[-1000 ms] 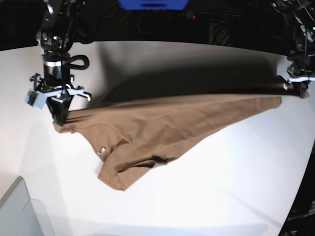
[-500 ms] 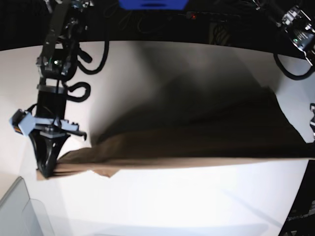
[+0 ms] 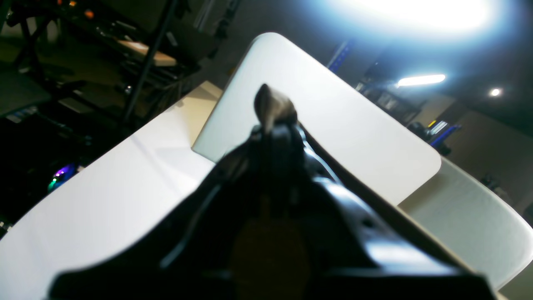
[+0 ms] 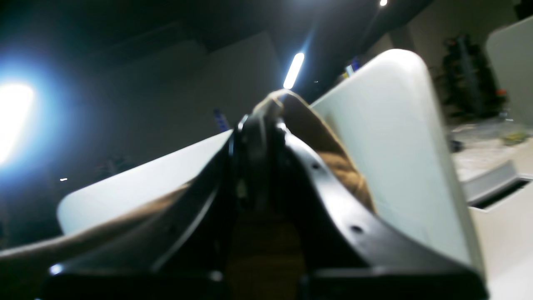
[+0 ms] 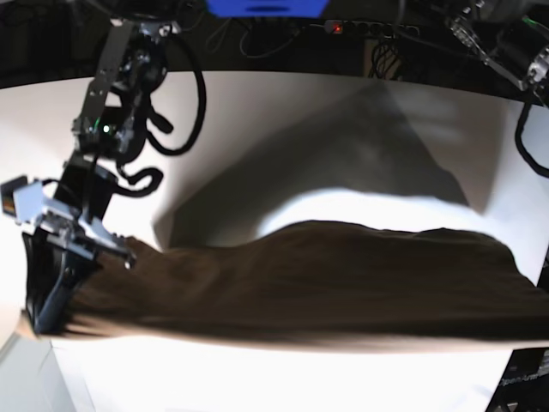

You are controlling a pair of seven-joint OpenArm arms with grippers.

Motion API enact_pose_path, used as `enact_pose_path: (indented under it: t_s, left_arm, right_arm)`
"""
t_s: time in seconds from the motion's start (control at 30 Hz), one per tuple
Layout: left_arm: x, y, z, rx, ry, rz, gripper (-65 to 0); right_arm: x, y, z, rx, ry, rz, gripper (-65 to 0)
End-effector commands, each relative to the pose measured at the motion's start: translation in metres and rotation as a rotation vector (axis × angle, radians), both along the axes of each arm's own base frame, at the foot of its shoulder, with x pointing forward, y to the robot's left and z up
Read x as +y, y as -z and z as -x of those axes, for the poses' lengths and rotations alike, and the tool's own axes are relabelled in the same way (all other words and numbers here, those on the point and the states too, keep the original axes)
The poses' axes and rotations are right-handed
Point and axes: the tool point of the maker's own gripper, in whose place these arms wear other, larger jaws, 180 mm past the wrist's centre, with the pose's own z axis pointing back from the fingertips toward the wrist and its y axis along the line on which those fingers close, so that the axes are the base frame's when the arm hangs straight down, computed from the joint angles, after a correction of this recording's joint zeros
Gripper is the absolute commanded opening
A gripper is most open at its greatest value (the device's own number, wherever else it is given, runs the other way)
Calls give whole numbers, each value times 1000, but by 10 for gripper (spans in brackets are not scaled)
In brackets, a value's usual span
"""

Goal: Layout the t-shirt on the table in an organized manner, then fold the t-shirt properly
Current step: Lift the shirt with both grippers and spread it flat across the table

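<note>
Brown cloth fills the middle of the room's view — the plain tan-brown, thin-fabric t-shirt is stretched wide in the air above the big matte white table, its long axis running side to side between the two arms and its shadow thrown on the tabletop behind. Starting at the left of the base view, the right gripper is held high above the table, its black jaws pinched tight on one end of the shirt; its wrist camera shows a fold of tan fabric bunched between the closed fingers and trailing off to the side. Moving across, the fabric hangs as one broad sheet, blurred as if mid-swing, clear of the table as far as I can tell. At the far right the shirt runs out of the base view toward the left arm, whose gripper isn't visible there, but its own camera shows the left gripper clamped shut with a small nub of cloth poking past the fingertips. Neither arm is nearer — each holds an end, so laying it flat looks to depend on lowering both together with the sheet kept taut.
</note>
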Motion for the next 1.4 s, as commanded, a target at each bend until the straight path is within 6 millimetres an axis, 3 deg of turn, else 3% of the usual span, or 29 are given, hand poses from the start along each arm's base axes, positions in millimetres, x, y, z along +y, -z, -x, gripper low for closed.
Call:
enact_pose_path:
  t_s: [0.0,0.23,0.5,0.63,0.7,0.83,0.97,1.1,1.27,1.37]
  left_arm:
    - [1,-19,5,-74,9,24,-648]
    - [0,-11,20,-87,72,101,-648]
    - [10,-17,41,-144,93,178,-648]
    - [16,-5,47,-110,70,190,-648]
    - [16,1,44,-88,58,183,-648]
    - [-2,34,21,26,45,151,-648]
    - [-23,66,-20,139,47,117,-648]
    - [-31,87,-58,217,23,92,-648]
    - [-32,115,-105,334,-7,79,-646]
    - [-30,132,-127,386,2,126,-646]
  right_arm:
    - [-2,-14,12,-76,28,12,-650]
    - [-13,-14,30,-122,93,26,-650]
    - [-14,-40,41,-277,122,31,-650]
    - [-15,-40,33,-258,115,29,-650]
    - [-13,-35,18,-192,83,18,-650]
    - [-9,-29,-12,-74,21,0,-650]
    - [-4,-18,-66,82,-61,-5,-650]
    - [-1,11,-122,256,-125,-13,-650]
    - [-3,74,-188,483,-171,-26,-650]
    - [-10,105,-216,588,-176,-38,-650]
